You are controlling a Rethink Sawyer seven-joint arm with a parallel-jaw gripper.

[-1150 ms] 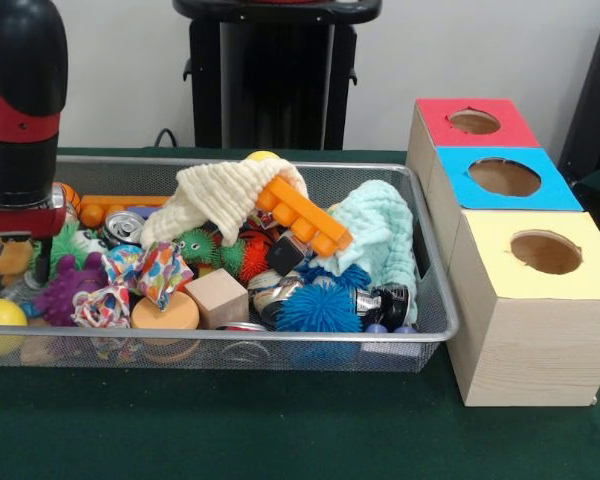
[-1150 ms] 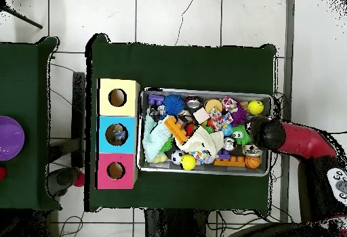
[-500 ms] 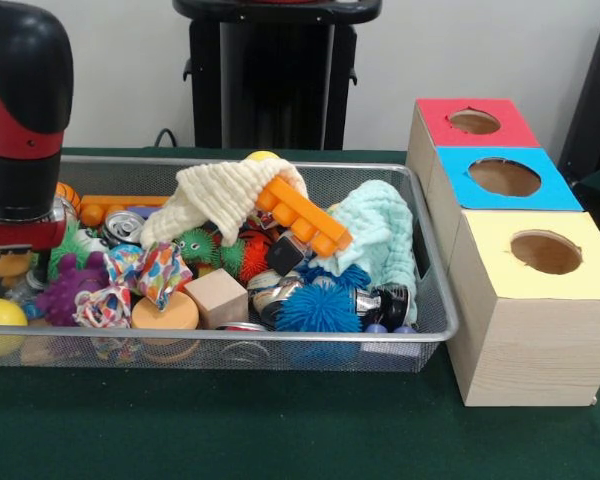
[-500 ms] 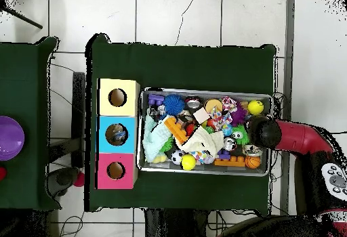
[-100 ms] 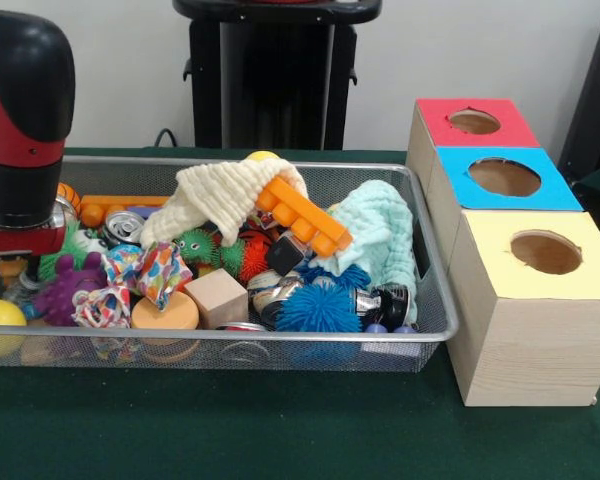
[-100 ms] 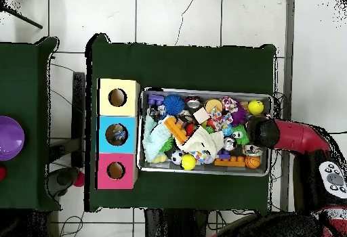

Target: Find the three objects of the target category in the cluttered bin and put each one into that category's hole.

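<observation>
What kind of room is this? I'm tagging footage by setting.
Probably a robotics lab: a green-clothed table on a tiled floor, a mesh bin of jumbled toys, and three wooden boxes with coloured, holed tops.

**Bin and boxes lying side by side on the surface**

In the front view, a bin [image 5: 435,300] is sitting on the surface [image 5: 280,430], with three boxes [image 5: 525,300] standing in a row just right of it, running front to back. Inside the bin, a cube [image 5: 216,297] is resting near the front wall, beside a disc [image 5: 165,314] on its left. A spiky ball [image 5: 318,308] is lying to the cube's right. A brick is lying on a cloth at the middle. Another cloth [image 5: 383,235] is heaped at the right end. The arm [image 5: 20,130] is hanging over the bin's left end.
</observation>
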